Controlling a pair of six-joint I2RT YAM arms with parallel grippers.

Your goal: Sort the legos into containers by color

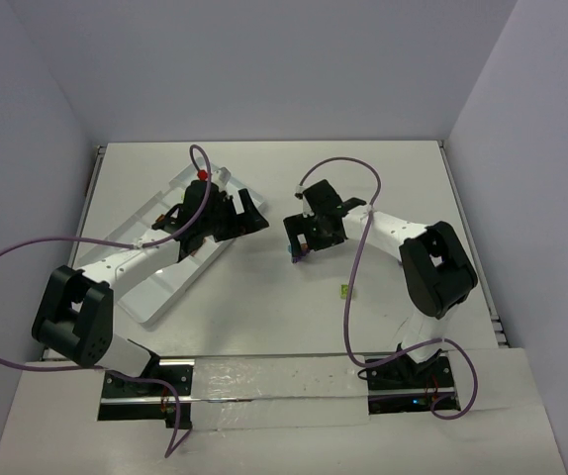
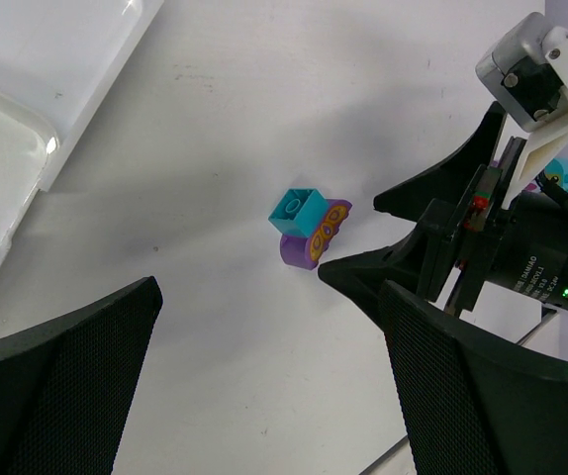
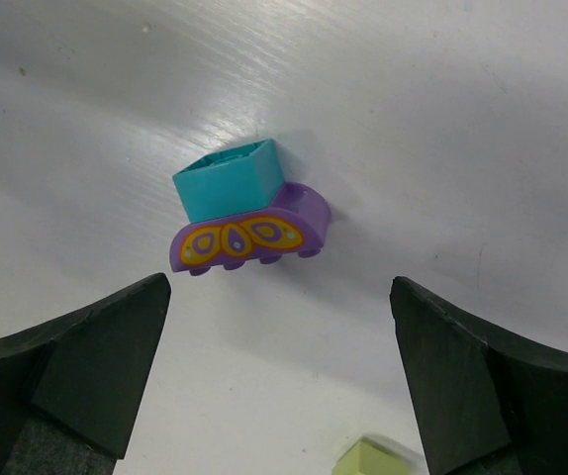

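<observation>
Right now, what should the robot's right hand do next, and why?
Probably lower the right hand and close it on the teal brick and the purple brick. The hand is open, the two touching bricks lie on the table under it, and neither is in the tray yet.

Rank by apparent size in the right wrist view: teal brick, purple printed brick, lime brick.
1. purple printed brick: widest.
2. teal brick: touching it, somewhat smaller.
3. lime brick: only a corner shows at the bottom edge, so its rank is unsure.
</observation>
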